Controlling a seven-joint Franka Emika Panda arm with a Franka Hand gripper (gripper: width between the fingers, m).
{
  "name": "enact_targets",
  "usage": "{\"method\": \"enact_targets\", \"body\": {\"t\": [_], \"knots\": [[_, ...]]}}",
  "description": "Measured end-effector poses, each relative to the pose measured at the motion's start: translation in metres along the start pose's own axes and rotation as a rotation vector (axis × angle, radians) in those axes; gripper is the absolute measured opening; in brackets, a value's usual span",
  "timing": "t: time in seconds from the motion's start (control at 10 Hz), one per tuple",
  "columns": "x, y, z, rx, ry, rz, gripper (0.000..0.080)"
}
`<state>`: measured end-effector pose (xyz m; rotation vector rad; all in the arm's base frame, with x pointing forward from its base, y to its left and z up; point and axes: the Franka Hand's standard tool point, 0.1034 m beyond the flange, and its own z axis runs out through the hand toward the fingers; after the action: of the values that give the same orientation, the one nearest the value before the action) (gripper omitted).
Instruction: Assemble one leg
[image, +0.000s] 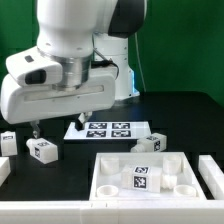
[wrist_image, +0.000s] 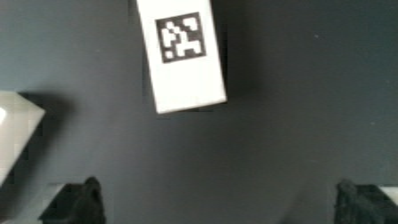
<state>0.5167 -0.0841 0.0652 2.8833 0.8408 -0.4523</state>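
Note:
In the wrist view a white leg (wrist_image: 183, 55) with a black-and-white tag lies flat on the dark table, ahead of my gripper (wrist_image: 222, 205). The two dark fingertips (wrist_image: 79, 200) stand wide apart with nothing between them. In the exterior view the gripper (image: 57, 125) hangs open just above the table, at the exterior view's left, beside the marker board (image: 110, 128). A tagged leg (image: 42, 150) lies close in front of it. More legs lie at the far left (image: 8, 142) and near the panel (image: 148, 146).
The large white rimmed panel (image: 140, 176) with a tag lies at the front. A white part (image: 212, 175) sits at its right and another (image: 3, 170) at the left edge. A white piece (wrist_image: 18, 130) shows at the wrist view's edge.

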Motion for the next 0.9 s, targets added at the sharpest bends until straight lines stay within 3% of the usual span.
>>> {"method": "enact_targets", "body": {"t": [0.3, 0.4, 0.5, 0.6, 0.8, 0.9], "knots": [[0.001, -0.014, 0.003, 0.055, -0.161, -0.018, 0.0650], [-0.001, -0.009, 0.006, 0.047, -0.196, 0.005, 0.0650], [-0.009, -0.002, 0.008, 0.017, -0.227, 0.037, 0.0650], [-0.013, 0.002, 0.011, 0.013, -0.274, 0.028, 0.0650], [-0.014, 0.015, 0.007, 0.031, -0.360, 0.008, 0.0650], [-0.015, 0.006, 0.011, 0.051, -0.430, 0.004, 0.0650]]}}
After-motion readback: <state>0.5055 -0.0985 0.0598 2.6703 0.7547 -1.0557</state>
